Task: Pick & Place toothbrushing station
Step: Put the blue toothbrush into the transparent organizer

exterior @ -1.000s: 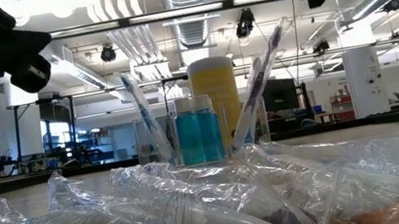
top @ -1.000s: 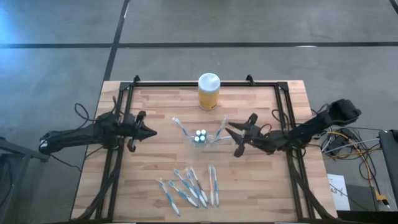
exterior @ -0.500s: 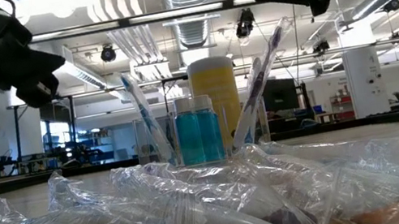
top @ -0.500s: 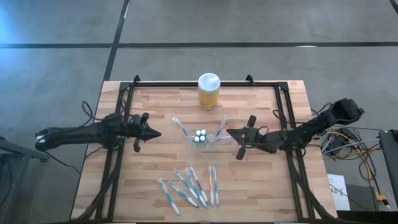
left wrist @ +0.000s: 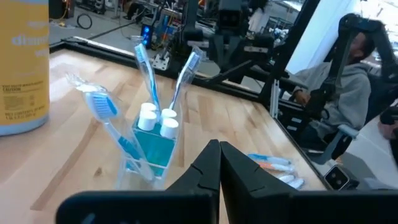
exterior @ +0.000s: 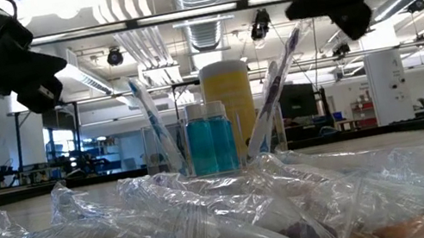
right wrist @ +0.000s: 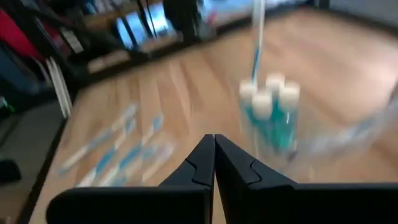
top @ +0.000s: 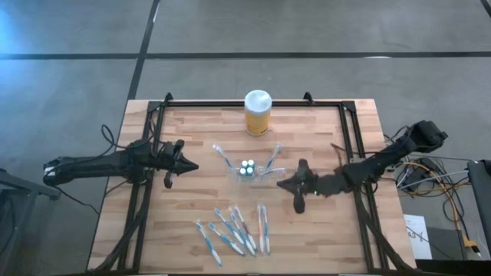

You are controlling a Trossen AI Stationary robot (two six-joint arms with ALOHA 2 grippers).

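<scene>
So the clear holder (top: 247, 170) sits mid-counter (top: 192, 222), just in front of the yellow jar (top: 258, 113), with its white-capped tubes (top: 246, 166) inside and a few toothbrushes (top: 224, 156) poking out. More wrapped brushes (top: 234, 230) lie in a loose pile on the near side of the holder. The right tool (top: 285, 185) is just beside the holder on its right, fingers pinched together and holding nothing. The left tool (top: 189, 164) hangs off to the holder's left, also closed and empty. Looks to me like the approach stage, nothing picked yet. Next it'd need to open up and line up on either a loose brush or the holder.
</scene>
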